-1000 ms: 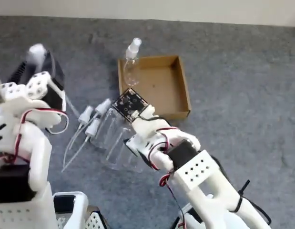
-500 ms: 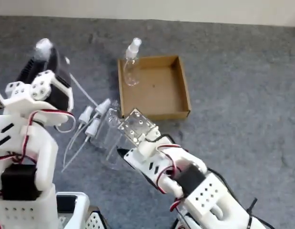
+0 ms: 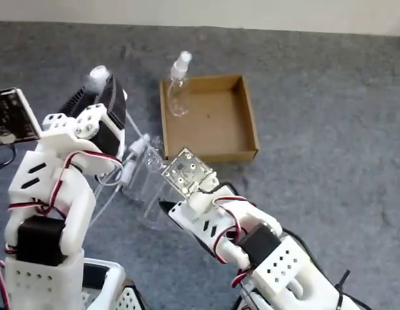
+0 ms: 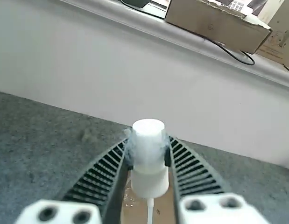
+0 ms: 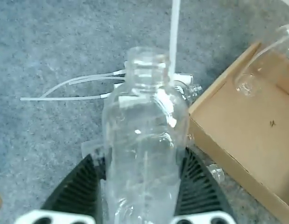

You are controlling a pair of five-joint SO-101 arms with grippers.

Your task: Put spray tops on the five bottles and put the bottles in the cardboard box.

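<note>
The left arm (image 3: 54, 194) and right arm (image 3: 251, 239) are showing white shells, black servo blocks and looping red-and-black cables (image 3: 220, 240). The left gripper (image 4: 148, 144) and right gripper (image 5: 142, 161) are showing black ribbed fingers (image 4: 104, 172) on white bases with round holes. A bare circuit board (image 3: 189, 171) is sitting at each wrist.

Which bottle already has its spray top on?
The bottle at the cardboard box's far left corner, capped white. The bottle in the right gripper and the bottles lying beside the box have open necks.
</note>
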